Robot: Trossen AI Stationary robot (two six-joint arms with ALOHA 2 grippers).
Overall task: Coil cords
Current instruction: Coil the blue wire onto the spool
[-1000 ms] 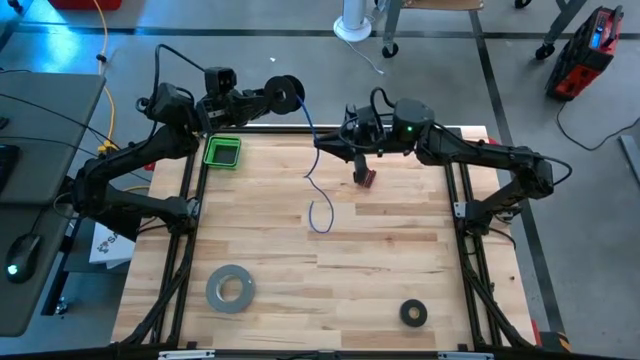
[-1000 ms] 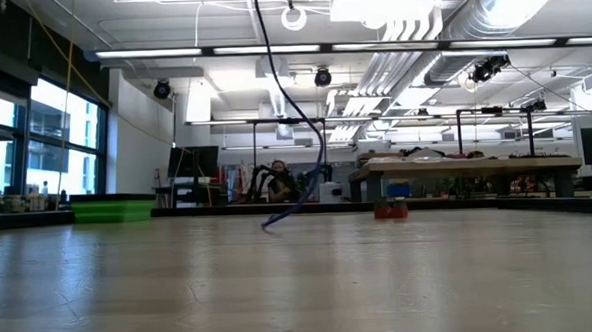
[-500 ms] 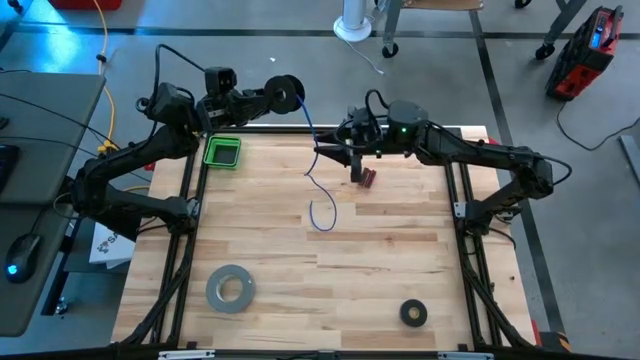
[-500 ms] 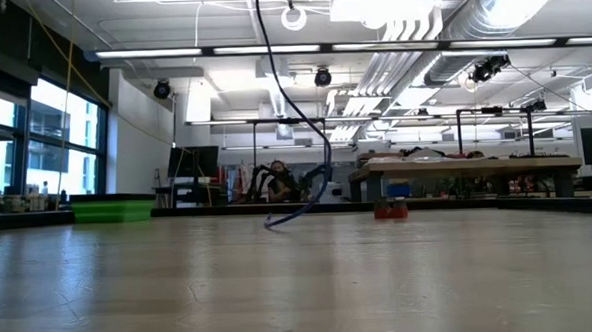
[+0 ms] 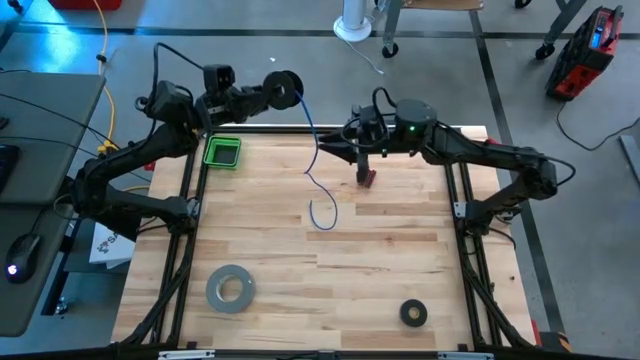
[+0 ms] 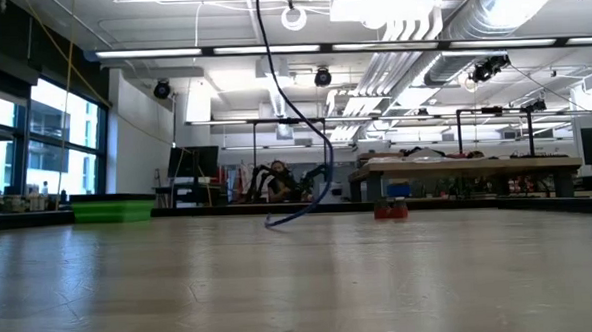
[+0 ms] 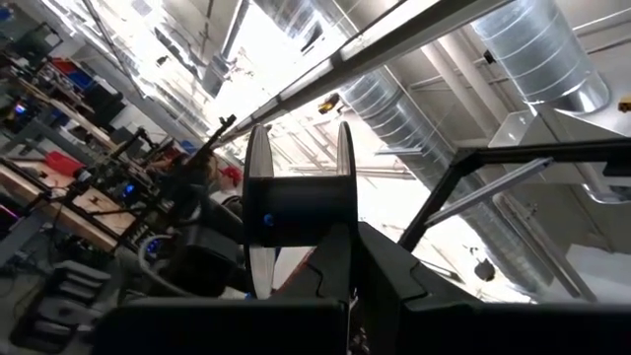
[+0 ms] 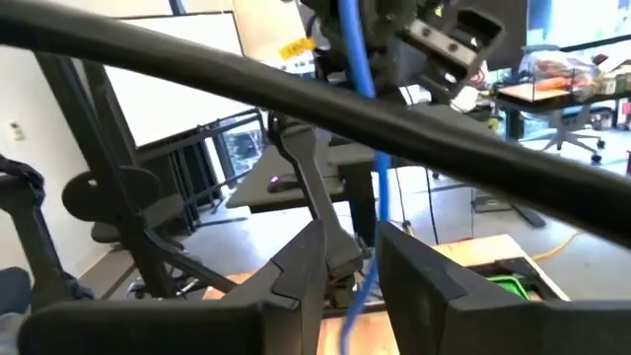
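Note:
A small black spool (image 5: 287, 88) is held up beyond the table's far edge by my left gripper (image 5: 272, 92), which is shut on it. The thin blue cord (image 5: 310, 125) runs from the spool down past my right gripper (image 5: 325, 150), which is level above the far part of the table. In the right wrist view the cord (image 8: 380, 197) passes through the gap between my right gripper's (image 8: 360, 266) parted fingers. The cord's lower end (image 5: 320, 215) hangs in a curl over the wooden table (image 5: 380, 260). In the low view the cord (image 6: 293, 106) hangs from above. My left gripper holds the spool (image 7: 296, 212) by one of its two round flanges (image 7: 344, 232), pinched at its rim between the fingers. The spool is lifted clear, its axis about level. My right gripper has the cord between its fingers; whether a finger (image 8: 424, 271) touches it I cannot tell.
A green bin (image 5: 222, 152) stands at the table's far left corner. A small red object (image 5: 367, 178) lies under the right arm. A grey tape roll (image 5: 230, 288) and a black ring (image 5: 413, 313) lie near the front edge.

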